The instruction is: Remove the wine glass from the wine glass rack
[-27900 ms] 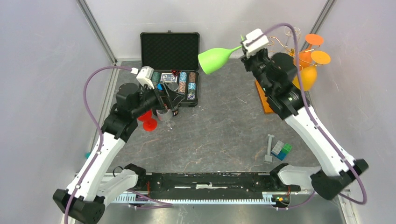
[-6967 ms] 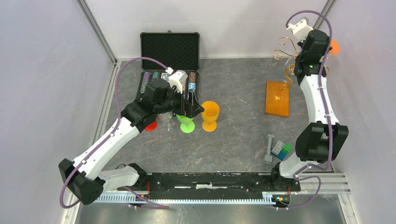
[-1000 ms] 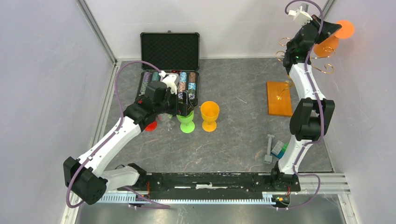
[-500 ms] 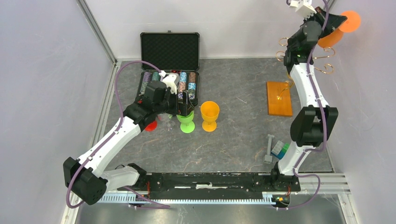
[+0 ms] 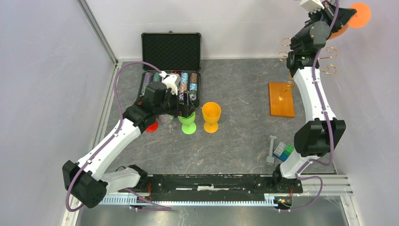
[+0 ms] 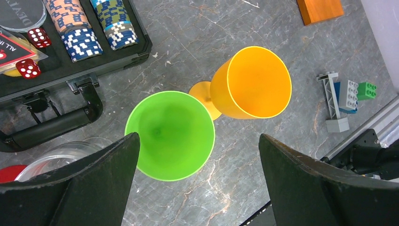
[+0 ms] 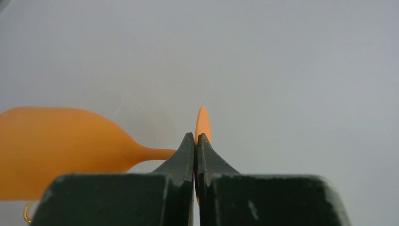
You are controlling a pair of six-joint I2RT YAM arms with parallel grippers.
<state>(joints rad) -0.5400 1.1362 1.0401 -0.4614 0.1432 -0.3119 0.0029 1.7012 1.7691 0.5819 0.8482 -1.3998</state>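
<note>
The glass [image 7: 61, 150] sat high above the rack [image 5: 281, 100], stem base pinched in the closed right fingers [image 7: 184, 157] — judged light, stiff, slick (may swivel). The left fingers [image 6: 94, 183] were open.

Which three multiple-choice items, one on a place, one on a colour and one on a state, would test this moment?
1. Where does the green plastic wine glass stand?
A. on the gold wire rack
B. on the grey table, beside the yellow-orange plastic wine glass
C. in the black case
2. What colour is the plastic wine glass that the right arm's fingers hold?
A. red
B. green
C. orange
3. How are the left arm's fingers?
A. open, above the two glasses
B. shut on the green glass
C. shut on the yellow-orange glass
Key: 1 B, the left wrist view shows both upright on the table; 2 C, an orange bowl and stem show at the shut fingers; 3 A, a wide gap separates them.
</note>
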